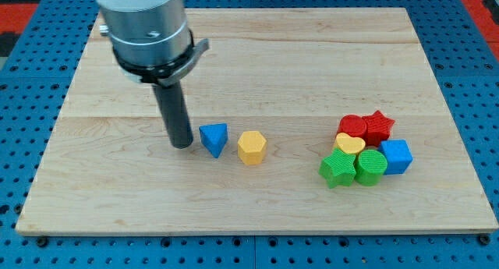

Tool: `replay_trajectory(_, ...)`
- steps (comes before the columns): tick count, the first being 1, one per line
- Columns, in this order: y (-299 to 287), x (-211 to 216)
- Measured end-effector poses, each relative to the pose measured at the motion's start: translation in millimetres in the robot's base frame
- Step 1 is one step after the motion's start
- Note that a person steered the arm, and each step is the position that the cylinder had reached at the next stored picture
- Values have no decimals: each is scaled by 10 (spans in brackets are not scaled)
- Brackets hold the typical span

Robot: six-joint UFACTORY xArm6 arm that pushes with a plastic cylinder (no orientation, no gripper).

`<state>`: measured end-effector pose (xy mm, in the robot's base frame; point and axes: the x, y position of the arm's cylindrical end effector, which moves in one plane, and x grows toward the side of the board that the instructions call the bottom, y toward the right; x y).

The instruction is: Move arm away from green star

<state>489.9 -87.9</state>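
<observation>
The green star lies at the view's lower right, at the left end of a tight cluster of blocks. My tip rests on the board at the view's centre left, far to the left of the green star. It stands just left of a blue triangle, close to it; I cannot tell if they touch. A yellow hexagon lies right of the blue triangle.
The cluster also holds a green cylinder, a yellow heart, a blue cube, a red cylinder and a red star. The wooden board sits on a blue pegboard.
</observation>
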Motion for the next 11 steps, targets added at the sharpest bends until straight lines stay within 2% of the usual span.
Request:
replay_trajectory(1, 525, 4)
replay_trajectory(2, 1326, 113)
replay_trajectory(4, 1848, 173)
replay_trajectory(5, 1855, 118)
replay_trajectory(6, 1335, -57)
replay_trajectory(8, 474, -54)
replay_trajectory(10, -34, -40)
replay_trajectory(11, -134, -248)
